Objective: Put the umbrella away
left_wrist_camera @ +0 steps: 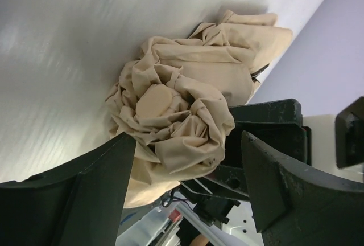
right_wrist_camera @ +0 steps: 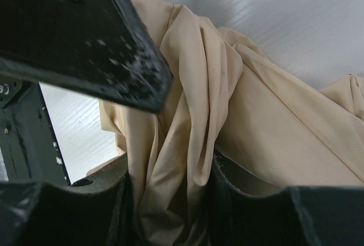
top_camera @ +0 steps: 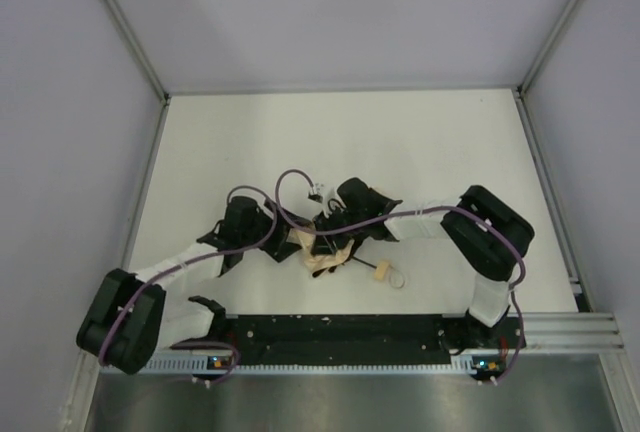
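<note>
Umbrella (top_camera: 325,264) near table (top_camera: 300,132) front edge

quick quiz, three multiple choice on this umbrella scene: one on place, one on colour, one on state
1. Where does the handle of the umbrella lie?
A) on the table, right of the bunched fabric
B) in the far left corner
C) on top of the left arm

2. What colour is the canopy?
A) black
B) beige
C) blue

3. The right claw is
A) open, clear of fabric
B) shut on the canopy
C) out of view

Answers:
1 A, the top view shows it beside the bundle.
2 B, both wrist views show tan cloth.
3 B, folds are pinched in it.
</note>
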`<state>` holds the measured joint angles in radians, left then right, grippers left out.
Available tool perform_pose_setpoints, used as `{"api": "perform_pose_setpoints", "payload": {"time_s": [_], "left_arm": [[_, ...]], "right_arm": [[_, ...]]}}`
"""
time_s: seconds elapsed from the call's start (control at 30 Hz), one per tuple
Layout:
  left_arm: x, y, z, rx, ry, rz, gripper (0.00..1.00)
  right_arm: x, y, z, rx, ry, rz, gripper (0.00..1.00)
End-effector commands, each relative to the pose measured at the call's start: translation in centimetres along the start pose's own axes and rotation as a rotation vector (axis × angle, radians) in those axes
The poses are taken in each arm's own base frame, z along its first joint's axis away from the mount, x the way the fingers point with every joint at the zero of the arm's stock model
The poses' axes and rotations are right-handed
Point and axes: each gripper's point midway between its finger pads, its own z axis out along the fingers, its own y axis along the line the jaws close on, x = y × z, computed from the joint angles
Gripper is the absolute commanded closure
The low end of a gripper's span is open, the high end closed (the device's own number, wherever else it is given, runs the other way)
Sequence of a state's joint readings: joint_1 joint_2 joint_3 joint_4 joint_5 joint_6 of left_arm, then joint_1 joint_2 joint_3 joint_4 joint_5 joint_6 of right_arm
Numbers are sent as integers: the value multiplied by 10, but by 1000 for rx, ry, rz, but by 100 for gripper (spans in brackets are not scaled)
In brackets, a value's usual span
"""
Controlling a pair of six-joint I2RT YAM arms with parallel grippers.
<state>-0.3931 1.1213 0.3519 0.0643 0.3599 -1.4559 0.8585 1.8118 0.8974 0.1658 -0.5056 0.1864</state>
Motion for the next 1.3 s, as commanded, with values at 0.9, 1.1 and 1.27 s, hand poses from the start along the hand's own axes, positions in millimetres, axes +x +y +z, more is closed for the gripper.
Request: {"api": "perform_pose_setpoints", "payload": {"time_s": [0.9,1.1,1.27], "left_arm": [[-18,24,39,-370,-58,195,100],[-14,14,35,-360,-59,168,100],[-14,3,28,-378,-69,136,100]], "right_arm": [[-50,-19,-55,280,43,102,40],[-75,-3,-109,438,-65,-2,15],[-70,14,-100,461,-90,-97,13]]}}
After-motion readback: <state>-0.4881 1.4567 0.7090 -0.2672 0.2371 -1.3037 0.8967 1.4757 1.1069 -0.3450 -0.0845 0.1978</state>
